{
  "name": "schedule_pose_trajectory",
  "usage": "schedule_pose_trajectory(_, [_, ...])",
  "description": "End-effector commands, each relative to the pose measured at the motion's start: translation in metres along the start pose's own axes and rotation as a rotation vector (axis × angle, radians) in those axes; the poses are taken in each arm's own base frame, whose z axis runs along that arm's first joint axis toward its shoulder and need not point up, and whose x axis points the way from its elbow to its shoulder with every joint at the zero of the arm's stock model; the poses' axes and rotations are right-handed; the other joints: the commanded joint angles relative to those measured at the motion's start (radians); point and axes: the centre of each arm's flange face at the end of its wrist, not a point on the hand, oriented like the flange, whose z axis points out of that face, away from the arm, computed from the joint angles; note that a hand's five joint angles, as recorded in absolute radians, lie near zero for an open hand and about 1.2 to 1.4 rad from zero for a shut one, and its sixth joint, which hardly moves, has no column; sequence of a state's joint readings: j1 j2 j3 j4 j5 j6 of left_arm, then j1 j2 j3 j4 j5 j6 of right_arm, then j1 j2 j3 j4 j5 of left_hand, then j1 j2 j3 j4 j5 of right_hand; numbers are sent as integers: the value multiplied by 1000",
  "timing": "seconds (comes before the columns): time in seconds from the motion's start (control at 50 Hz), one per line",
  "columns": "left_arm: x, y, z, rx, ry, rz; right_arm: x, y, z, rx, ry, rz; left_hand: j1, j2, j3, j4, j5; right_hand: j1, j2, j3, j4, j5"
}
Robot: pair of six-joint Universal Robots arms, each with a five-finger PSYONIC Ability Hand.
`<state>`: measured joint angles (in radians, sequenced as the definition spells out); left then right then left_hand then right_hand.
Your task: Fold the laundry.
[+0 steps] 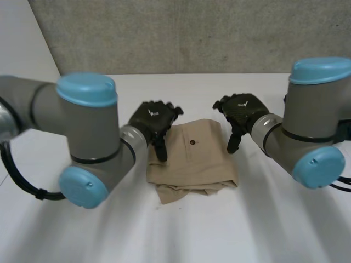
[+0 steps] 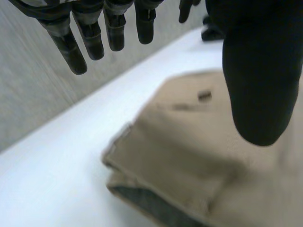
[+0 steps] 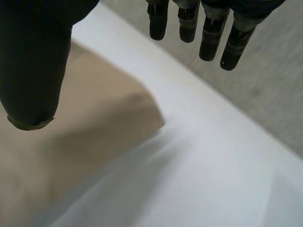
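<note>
White table [image 1: 263,219] bears a folded beige garment [image 1: 192,161]. Left hand [image 1: 155,121] and right hand [image 1: 241,112] flank it, fingers spread, empty.

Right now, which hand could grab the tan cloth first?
Probably the left hand: it is open, and its thumb reaches over the edge of the tan cloth. The right hand, open too, is at a far corner, barely over it.
</note>
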<state>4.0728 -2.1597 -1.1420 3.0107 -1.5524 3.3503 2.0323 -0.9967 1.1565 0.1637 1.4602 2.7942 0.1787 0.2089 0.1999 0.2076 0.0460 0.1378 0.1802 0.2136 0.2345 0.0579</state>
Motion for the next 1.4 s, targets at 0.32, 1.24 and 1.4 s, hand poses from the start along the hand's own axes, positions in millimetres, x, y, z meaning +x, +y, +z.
schedule_pose_trajectory(0.32, [-24, -59, -52, 102, 127, -169, -93, 67, -54, 38, -11, -66, 29, -1, 8, 0, -13, 37, -6, -39, -60, -58])
schedule_pose_trajectory(1.24, [-18, -52, -54, 76, 144, -193, -68, 78, 40, 102, 31, -77, 32, 2, 11, 3, -10, 1258, 1216, 1183, 1162, 1164])
schedule_pose_trajectory(1.4, [-19, -52, -54, 79, 141, -195, -10, 83, 42, 37, 67, -132, 32, 2, 11, 3, -10, 1258, 1216, 1183, 1162, 1164])
